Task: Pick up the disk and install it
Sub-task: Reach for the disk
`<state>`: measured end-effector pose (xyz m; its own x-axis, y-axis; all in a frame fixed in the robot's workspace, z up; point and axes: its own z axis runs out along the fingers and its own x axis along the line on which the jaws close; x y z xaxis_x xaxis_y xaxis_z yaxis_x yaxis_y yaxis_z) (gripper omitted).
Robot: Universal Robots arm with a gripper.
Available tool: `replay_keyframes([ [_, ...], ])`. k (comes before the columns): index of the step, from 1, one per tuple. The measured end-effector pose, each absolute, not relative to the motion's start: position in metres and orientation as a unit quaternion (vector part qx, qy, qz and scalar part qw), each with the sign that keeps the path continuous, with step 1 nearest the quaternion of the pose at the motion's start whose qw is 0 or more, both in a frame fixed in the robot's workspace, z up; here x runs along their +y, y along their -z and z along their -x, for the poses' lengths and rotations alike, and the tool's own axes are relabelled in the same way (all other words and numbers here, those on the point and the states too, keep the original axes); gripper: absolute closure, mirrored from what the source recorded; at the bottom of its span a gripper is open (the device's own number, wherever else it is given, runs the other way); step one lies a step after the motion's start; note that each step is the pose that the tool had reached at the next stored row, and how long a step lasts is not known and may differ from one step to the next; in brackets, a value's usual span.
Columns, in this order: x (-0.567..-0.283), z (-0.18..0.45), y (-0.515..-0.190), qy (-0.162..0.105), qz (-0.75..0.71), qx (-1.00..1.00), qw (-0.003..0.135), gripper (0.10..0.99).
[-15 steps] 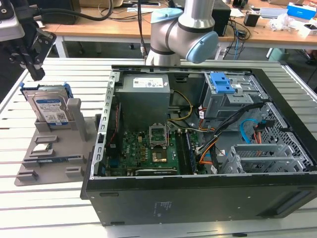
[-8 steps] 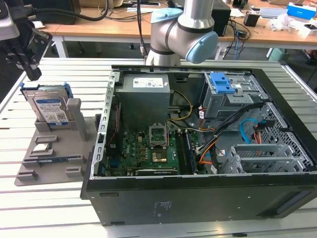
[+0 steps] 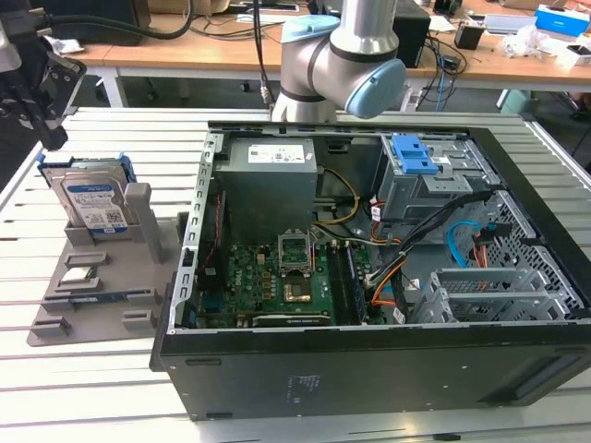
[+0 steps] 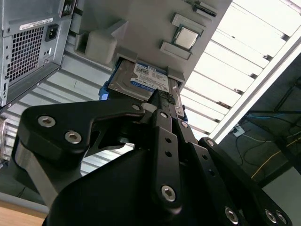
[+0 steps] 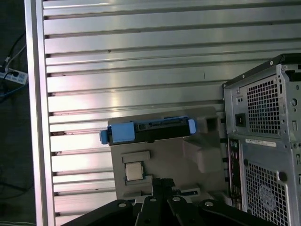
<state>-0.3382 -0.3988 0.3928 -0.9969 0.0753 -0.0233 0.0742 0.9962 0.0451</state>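
Flat rectangular silver disk (image 3: 92, 197) with a white-and-blue barcoded label, framed by a blue plastic carrier bracket (image 5: 117, 133). Stands on edge in the rear slot of a grey fixture (image 3: 138, 272), tilted a little back from upright, with the lower part hidden behind the slot's grey wall. Turns the label face toward the fixture's flat front part in the exterior view. In the second wrist view, the disk (image 4: 141, 77) label-side to the camera; in the first wrist view, edge-on, a dark strip between blue bracket ends. Sits to the exterior view's left of the open computer case (image 3: 369, 378), apart from it, over the slatted metal table (image 3: 92, 388).
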Motion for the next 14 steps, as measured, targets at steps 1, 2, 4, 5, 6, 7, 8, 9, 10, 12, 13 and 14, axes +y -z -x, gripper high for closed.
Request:
replay_keyframes([
  [1, -0.399, 0.34, -0.393, -0.022, -0.037, 0.999, 0.012, 0.98],
  [2, -0.399, 0.341, -0.393, -0.022, -0.037, 0.999, 0.013, 0.98],
  [4, -0.399, 0.343, -0.393, -0.022, -0.037, 0.999, 0.012, 0.98],
  [5, -0.399, 0.344, -0.393, -0.022, -0.037, 0.999, 0.012, 0.98],
  [6, -0.399, 0.347, -0.393, -0.022, -0.037, 0.999, 0.012, 0.98],
  [7, -0.399, 0.349, -0.393, -0.022, -0.037, 0.999, 0.012, 0.98],
  [8, -0.399, 0.351, -0.393, -0.022, -0.037, 0.999, 0.012, 0.98],
  [9, -0.399, 0.353, -0.393, -0.022, -0.037, 0.999, 0.012, 0.98],
  [10, -0.399, 0.355, -0.393, -0.022, -0.037, 0.999, 0.012, 0.98],
  [12, -0.399, 0.357, -0.393, -0.022, -0.037, 0.999, 0.012, 0.98],
  [13, -0.399, 0.359, -0.393, -0.022, -0.037, 0.999, 0.012, 0.98],
  [14, -0.399, 0.361, -0.393, -0.022, -0.037, 0.999, 0.012, 0.98],
])
